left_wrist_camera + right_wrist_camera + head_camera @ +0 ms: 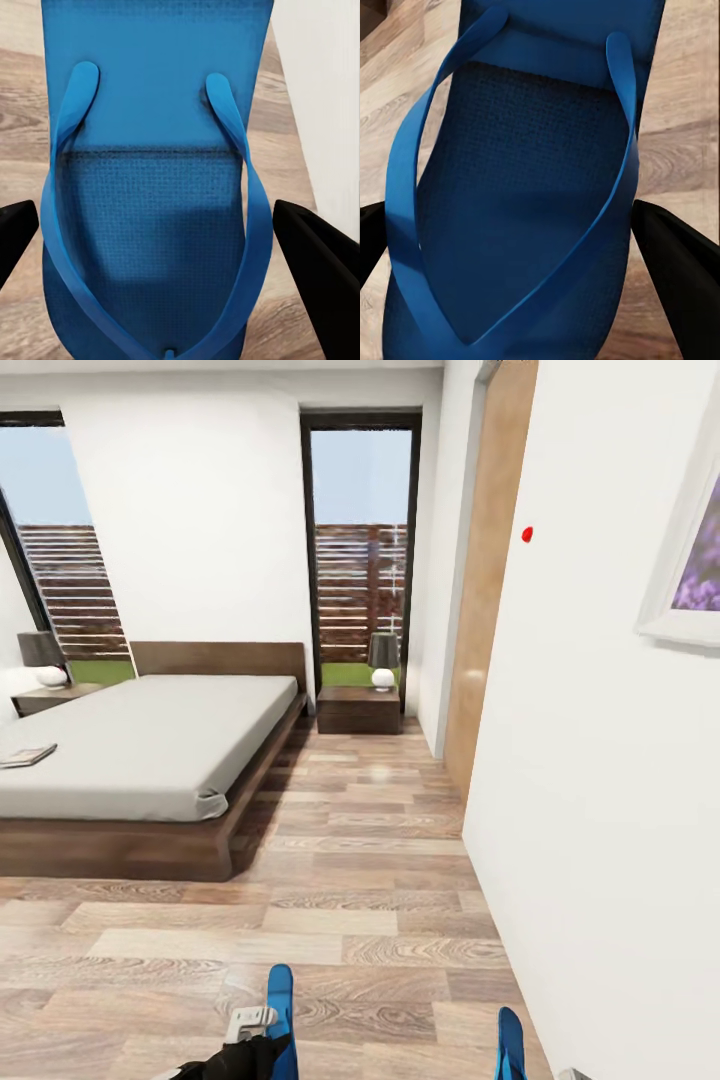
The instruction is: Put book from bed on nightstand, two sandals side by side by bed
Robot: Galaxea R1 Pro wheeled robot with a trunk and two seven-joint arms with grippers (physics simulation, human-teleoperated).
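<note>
Book (27,756) lies flat on bed (150,745), near mattress edge at far left of head view. One blue sandal (154,217) sits between left gripper (161,240) jaws, pinched at both sides. Second sandal (517,210) held same way in right gripper (521,247). Both sandals above wood floor (380,900). Nightstand (358,710) with lamp (383,660) stands beside bed, under window (360,550). Other nightstand (50,698) at far side.

Book (27,756) on bed (140,745): cut by pic edge, cover too small to read. Far nightstand (50,698) partly hidden behind bed. Both sandals (281,1000) (511,1044) cut off at bottom edge. Wrist views: sandal soles (157,187) (532,187) run past frame; finger contact not discernible.
</note>
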